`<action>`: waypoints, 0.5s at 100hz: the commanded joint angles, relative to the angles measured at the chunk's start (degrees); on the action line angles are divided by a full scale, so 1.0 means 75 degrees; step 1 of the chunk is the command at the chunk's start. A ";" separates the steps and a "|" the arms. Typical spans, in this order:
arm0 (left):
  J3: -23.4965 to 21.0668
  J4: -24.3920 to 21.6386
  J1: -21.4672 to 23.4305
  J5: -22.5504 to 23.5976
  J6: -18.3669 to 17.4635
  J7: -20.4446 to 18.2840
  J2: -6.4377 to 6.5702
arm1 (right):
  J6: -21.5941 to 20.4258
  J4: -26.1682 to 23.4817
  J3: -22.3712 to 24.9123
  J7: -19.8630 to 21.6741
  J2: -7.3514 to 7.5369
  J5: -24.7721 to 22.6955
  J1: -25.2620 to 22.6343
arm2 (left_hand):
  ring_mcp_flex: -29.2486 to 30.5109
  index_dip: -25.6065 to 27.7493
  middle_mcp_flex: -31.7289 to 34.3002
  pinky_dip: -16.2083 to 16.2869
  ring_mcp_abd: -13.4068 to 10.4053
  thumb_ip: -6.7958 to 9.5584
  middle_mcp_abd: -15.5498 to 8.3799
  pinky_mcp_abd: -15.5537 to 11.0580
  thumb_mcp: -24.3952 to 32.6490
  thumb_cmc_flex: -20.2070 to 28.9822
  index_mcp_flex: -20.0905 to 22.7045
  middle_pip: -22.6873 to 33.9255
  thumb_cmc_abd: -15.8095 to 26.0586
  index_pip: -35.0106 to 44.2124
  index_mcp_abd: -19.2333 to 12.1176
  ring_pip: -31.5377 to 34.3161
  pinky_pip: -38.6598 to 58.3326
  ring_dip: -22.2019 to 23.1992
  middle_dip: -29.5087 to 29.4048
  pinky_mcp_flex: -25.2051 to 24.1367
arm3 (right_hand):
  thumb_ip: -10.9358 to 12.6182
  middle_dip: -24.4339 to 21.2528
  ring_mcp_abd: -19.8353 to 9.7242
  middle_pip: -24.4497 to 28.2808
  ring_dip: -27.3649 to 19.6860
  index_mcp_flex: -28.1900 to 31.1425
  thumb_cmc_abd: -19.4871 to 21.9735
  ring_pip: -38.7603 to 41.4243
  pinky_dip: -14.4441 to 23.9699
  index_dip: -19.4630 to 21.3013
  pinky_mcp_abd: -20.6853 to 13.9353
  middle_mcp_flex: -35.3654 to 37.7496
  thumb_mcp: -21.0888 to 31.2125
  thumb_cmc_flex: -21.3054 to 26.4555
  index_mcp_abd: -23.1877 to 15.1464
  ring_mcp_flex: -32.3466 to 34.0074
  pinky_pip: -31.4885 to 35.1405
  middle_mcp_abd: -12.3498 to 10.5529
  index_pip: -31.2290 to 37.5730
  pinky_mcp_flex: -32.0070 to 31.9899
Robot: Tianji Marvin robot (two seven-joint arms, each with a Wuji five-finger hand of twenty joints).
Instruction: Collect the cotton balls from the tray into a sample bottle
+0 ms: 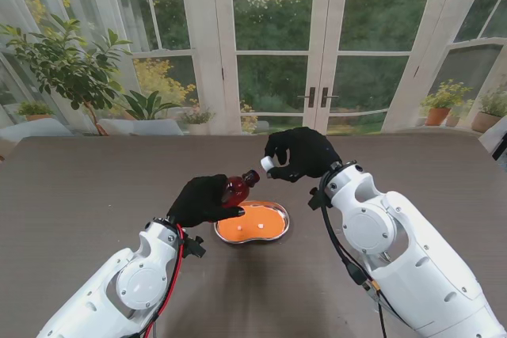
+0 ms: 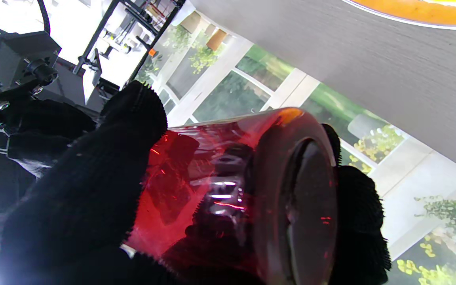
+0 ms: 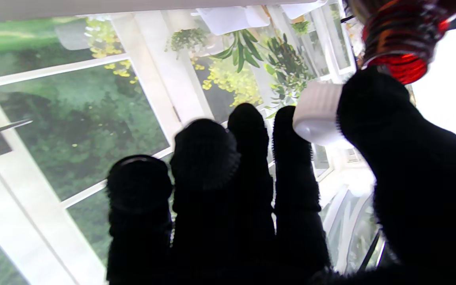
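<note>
Left hand [image 1: 202, 198] fingers [image 2: 93, 186] clenched round red sample bottle [image 1: 235, 188], tilted above tray's [image 1: 279, 227] left rim, right hand [image 1: 301, 153] pinching white cap [image 1: 268, 164] just beside bottle neck, cotton balls [image 1: 258, 227] in orange tray mid-worktop [image 1: 79, 195], no legible labels.

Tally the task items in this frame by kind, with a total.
Red sample bottle, held in the left hand: 1
White cap, pinched in the right hand: 1
Orange tray: 1
Cotton balls visible in the tray: 2
Total: 5
</note>
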 commanded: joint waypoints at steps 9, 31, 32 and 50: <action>-0.0037 -0.0058 0.0027 0.0009 0.0004 -0.0114 -0.0015 | 0.0262 0.0049 0.0118 0.0234 0.0077 -0.0475 0.0046 | 0.0164 0.0112 0.0461 -0.0072 0.0421 0.0070 -0.0405 -0.0126 0.1593 0.2117 0.0953 0.0048 0.1601 0.0955 -0.1554 0.0103 -0.0298 -0.0013 -0.0058 -0.0269 | 0.0299 0.0118 -0.0036 0.0042 0.0063 0.0707 0.0763 0.0234 -0.0085 0.0190 0.0097 0.0215 0.0580 0.0553 -0.0943 0.0349 0.0436 -0.0176 0.1328 0.0062; -0.0092 -0.0070 0.0047 0.0052 -0.0016 -0.0077 -0.0014 | 0.0433 0.0536 0.0101 0.0608 0.0220 -0.1109 0.0219 | 0.0164 0.0115 0.0463 -0.0071 0.0416 0.0074 -0.0419 -0.0127 0.1594 0.2123 0.0955 0.0052 0.1599 0.0955 -0.1557 0.0103 -0.0299 -0.0014 -0.0058 -0.0269 | 0.0314 0.0121 -0.0032 0.0060 0.0054 0.0667 0.0839 0.0228 -0.0088 0.0219 0.0089 0.0258 0.0547 0.0542 -0.0915 0.0349 0.0430 -0.0189 0.1336 0.0061; -0.0096 -0.0072 0.0049 0.0053 -0.0015 -0.0077 -0.0014 | 0.0433 0.0565 0.0095 0.0617 0.0226 -0.1137 0.0228 | 0.0162 0.0115 0.0464 -0.0071 0.0416 0.0073 -0.0419 -0.0127 0.1592 0.2121 0.0955 0.0052 0.1598 0.0955 -0.1558 0.0103 -0.0299 -0.0014 -0.0058 -0.0269 | 0.0313 0.0120 -0.0033 0.0060 0.0054 0.0666 0.0842 0.0229 -0.0089 0.0219 0.0089 0.0259 0.0544 0.0538 -0.0915 0.0349 0.0429 -0.0185 0.1336 0.0061; -0.0175 -0.0119 0.0106 0.0086 0.0010 -0.0071 -0.0006 | 0.0472 0.1045 -0.0070 0.0679 0.0310 -0.1689 0.0391 | 0.0158 0.0112 0.0454 -0.0071 0.0417 0.0072 -0.0417 -0.0127 0.1586 0.2117 0.0948 0.0049 0.1603 0.0947 -0.1541 0.0102 -0.0299 -0.0014 -0.0060 -0.0269 | 0.0315 0.0126 -0.0074 0.0098 0.0078 0.0673 0.0815 0.0291 -0.0111 0.0237 0.0075 0.0338 0.0544 0.0533 -0.0905 0.0359 0.0410 -0.0246 0.1345 0.0108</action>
